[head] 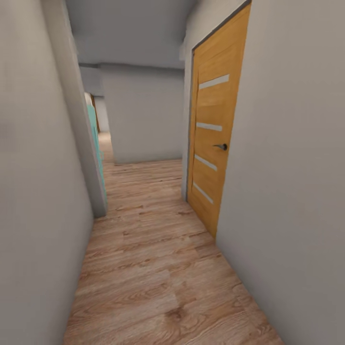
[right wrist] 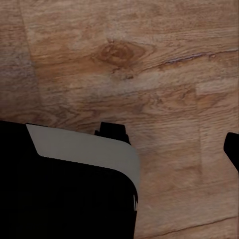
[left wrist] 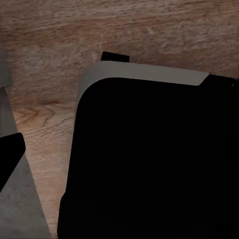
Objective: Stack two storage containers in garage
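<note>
I am in a narrow hallway with a light wood-plank floor (head: 143,268). The two storage containers are out of view, and so are the living room and the garage's floor. An orange-wood door (head: 213,139) with four glass slats stands shut in the right wall, its dark handle (head: 222,146) facing the corridor. In the left wrist view a black finger (left wrist: 10,157) sits at the frame's edge over the planks, with nothing held. In the right wrist view a black finger (right wrist: 232,149) also sits at the edge, empty. My own black and grey body (left wrist: 149,164) (right wrist: 64,189) lies below both.
Pale grey walls (head: 38,191) (head: 297,191) close in on both sides. A grey wall (head: 143,115) ends the corridor ahead, with openings to the left and right of it. A teal panel (head: 94,139) shows past the left wall's corner (head: 91,182).
</note>
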